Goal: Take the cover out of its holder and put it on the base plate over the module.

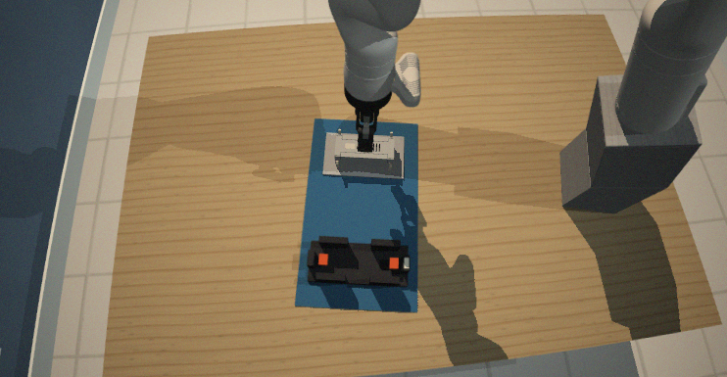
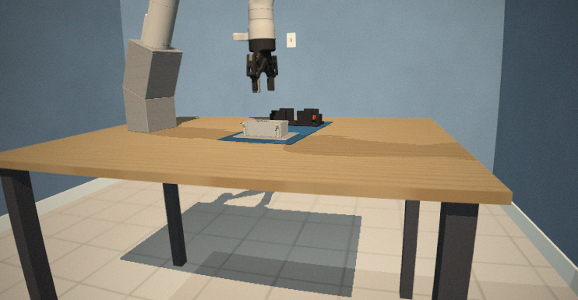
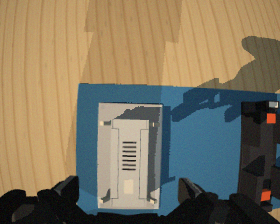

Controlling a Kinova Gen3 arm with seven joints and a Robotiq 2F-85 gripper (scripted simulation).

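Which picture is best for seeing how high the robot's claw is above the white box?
The exterior view: side on, the open gripper hangs well above the white cover. The top view looks down past it, hiding the height. The wrist view shows only dark fingers at the bottom edge.

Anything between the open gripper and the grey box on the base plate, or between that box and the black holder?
Nothing visible. The gripper hangs open above the grey box with only air between. Between the box and the black holder, only shadows cross the blue mat.
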